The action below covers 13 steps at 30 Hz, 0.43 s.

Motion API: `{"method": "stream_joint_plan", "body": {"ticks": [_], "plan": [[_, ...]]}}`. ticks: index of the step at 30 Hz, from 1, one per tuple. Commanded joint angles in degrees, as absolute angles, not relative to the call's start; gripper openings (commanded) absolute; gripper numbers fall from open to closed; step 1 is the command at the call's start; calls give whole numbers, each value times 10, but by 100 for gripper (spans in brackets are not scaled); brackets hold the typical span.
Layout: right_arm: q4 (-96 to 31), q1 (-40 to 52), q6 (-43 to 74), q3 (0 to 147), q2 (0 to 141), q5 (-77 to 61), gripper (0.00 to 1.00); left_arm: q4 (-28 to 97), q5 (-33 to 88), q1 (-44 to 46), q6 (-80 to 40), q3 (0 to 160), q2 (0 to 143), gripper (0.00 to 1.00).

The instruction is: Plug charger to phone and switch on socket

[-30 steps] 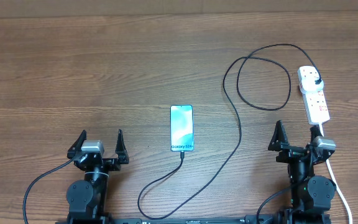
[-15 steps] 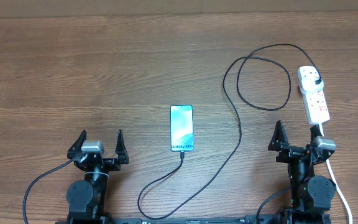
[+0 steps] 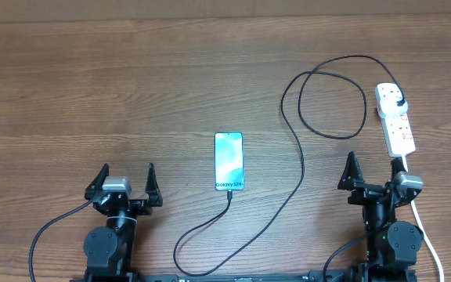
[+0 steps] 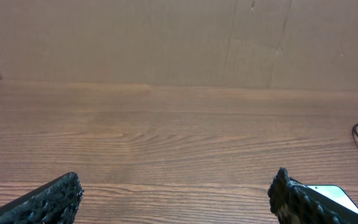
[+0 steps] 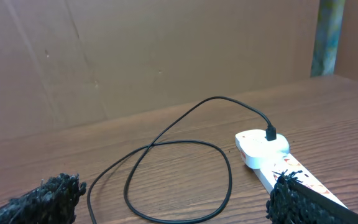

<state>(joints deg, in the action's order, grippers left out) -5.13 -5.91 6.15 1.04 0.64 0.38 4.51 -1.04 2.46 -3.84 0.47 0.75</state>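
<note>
at the middle of the brown, wood-grained tabletop [image 3: 131,78] the phone [image 3: 229,161] lies flat. it is a slim rectangle with dark edges and a glossy light-teal screen, and its "galaxy" text sits at the end nearer the robot. the charger [image 3: 301,168], a thin black cable, meets that near end with its small connector. from there it curves down toward the table edge, swings up to the right and makes 1 wide loop. it ends in a small white adapter [image 3: 398,100] seated in the far outlet of the socket [image 3: 395,119]. the socket is a smooth white plastic strip with rounded ends and small red-marked switches, lying at the right side; i cannot tell whether a switch is on. its thick white cord [image 3: 423,227] runs back beside the right arm. the left hand [image 3: 128,174] sits left of the phone, its 2 rough black fingers [image 4: 48,202] spread wide and empty. the right hand [image 3: 377,171] is equally wide open, holding nothing, at the socket's near end.
</note>
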Motion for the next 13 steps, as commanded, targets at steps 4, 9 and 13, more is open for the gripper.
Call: {"method": "stream_joint_plan", "body": {"ticks": [4, 9, 13], "plan": [[-48, -56, 59, 4, 2, 3, 100, 44, -6, 19, -32, 3, 3, 99], [-48, -56, 59, 4, 2, 3, 100, 44, -6, 19, -32, 3, 3, 100], [-48, -56, 59, 4, 2, 3, 100, 44, -6, 19, -32, 3, 3, 99]]}}
